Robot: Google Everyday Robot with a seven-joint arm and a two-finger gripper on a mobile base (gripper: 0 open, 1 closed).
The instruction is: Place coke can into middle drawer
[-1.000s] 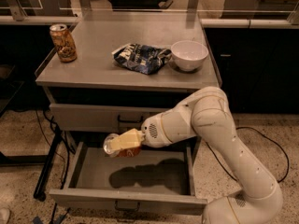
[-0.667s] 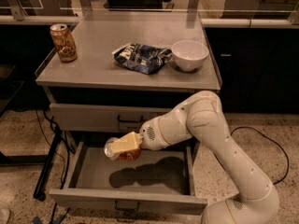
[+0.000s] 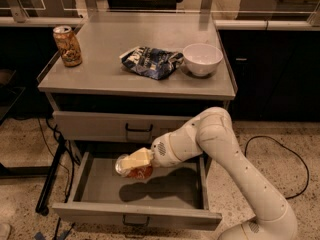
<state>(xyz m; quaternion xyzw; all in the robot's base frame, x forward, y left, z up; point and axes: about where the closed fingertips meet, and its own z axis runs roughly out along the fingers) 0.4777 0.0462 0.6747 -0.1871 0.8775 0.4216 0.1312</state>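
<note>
Leftmost on the grey cabinet top stands a tall brown-gold patterned can, upright near the left edge. Below it, on the speckled floor beside the cabinet, a dark stand leg slants down with black cords next to it.

Toward the middle of the top lies a crumpled blue and white chip bag, flat on its side, and just right of it, touching or nearly touching, sits a white bowl, upright and open to the camera.

Under the top, the upper drawer front with its black handle is closed. Beneath that, the middle drawer is pulled well out, its shallow grey interior open to view, with a small dark handle on its front edge.

Over the left-centre of that drawer is the gripper, its pale yellow fingers closed around the coke can. The can is held tilted nearly on its side, its silver top pointing left and its red body tucked under the fingers. It hangs within the drawer's opening, and its shadow, together with the arm's, falls on the drawer floor below and to the right.

From the gripper the white arm runs right, bends at a rounded joint beside the cabinet's right edge, and drops to the lower right corner. Farther right, a black cable loops across the floor.
</note>
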